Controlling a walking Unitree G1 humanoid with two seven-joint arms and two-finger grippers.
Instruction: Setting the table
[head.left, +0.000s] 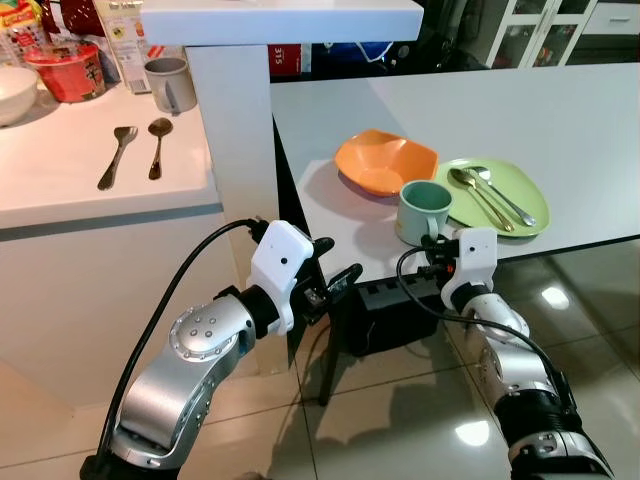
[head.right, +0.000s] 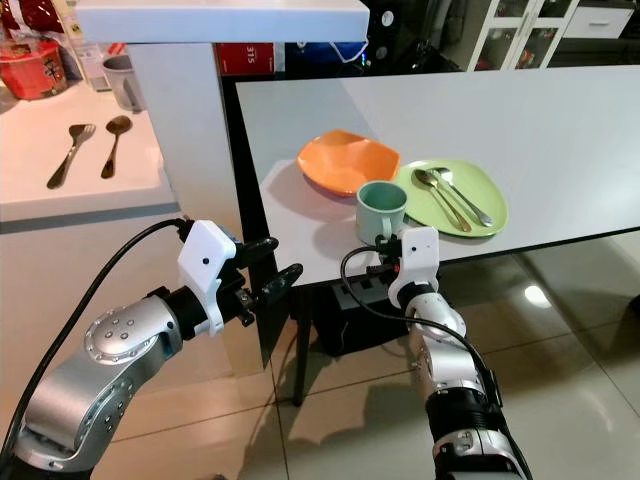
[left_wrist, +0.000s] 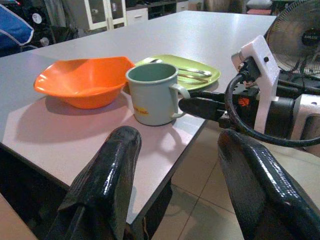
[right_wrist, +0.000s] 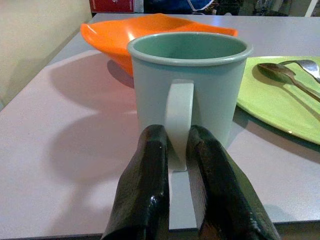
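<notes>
A pale green mug (head.left: 425, 210) stands near the front edge of the grey table (head.left: 560, 110). My right gripper (right_wrist: 175, 135) is shut on the mug's handle from the floor side, one black finger (right_wrist: 145, 170) on each side of it. Behind the mug lies an orange bowl (head.left: 385, 162), and to its right a green plate (head.left: 520, 180) carries a spoon and a fork. My left gripper (head.left: 335, 262) hangs open a little above table height, left of the table's corner, with nothing between its fingers (left_wrist: 112, 165); it points toward the mug (left_wrist: 152, 95).
A white counter (head.left: 60, 180) on the left holds a dark fork and a dark spoon, a grey cup (head.left: 167, 83), a red tub (head.left: 68, 70) and a white bowl (head.left: 12, 92). A white pillar (head.left: 235, 120) separates counter and table. A black box (head.left: 390, 310) sits under the table on the tiled floor.
</notes>
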